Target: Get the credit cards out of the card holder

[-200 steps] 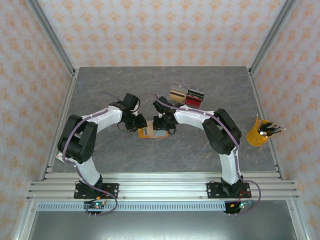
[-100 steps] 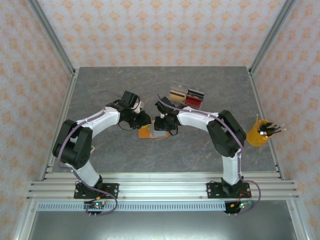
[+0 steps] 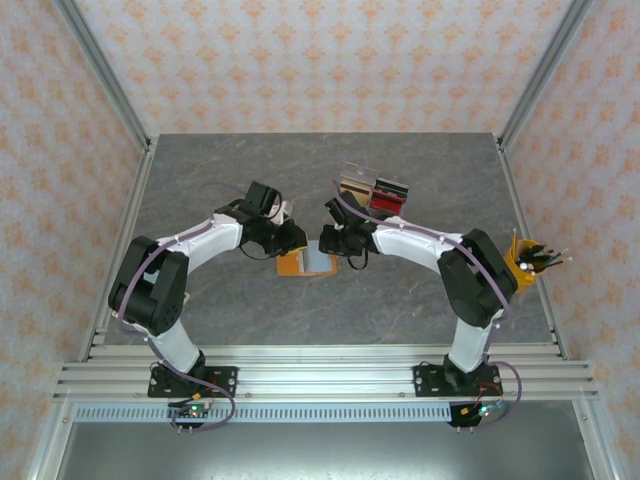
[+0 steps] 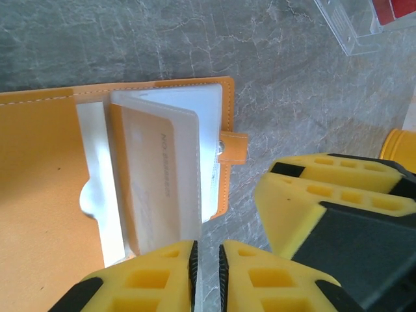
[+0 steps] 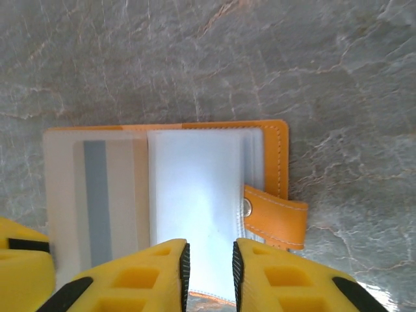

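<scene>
Left jaws are parted at a clear sleeve (image 4: 170,195) of the open card holder (image 4: 39,195). Right jaws, I cannot tell. Slide the cards (image 5: 97,201) out slowly.

Left gripper (image 4: 208,252) and right gripper (image 5: 210,252) hem the flat orange leather-like wallet (image 3: 292,267) from both sides, a clear plastic case of blocks (image 3: 372,192) close behind. Bare grey marbled tabletop (image 3: 300,315) lies nearer.
</scene>
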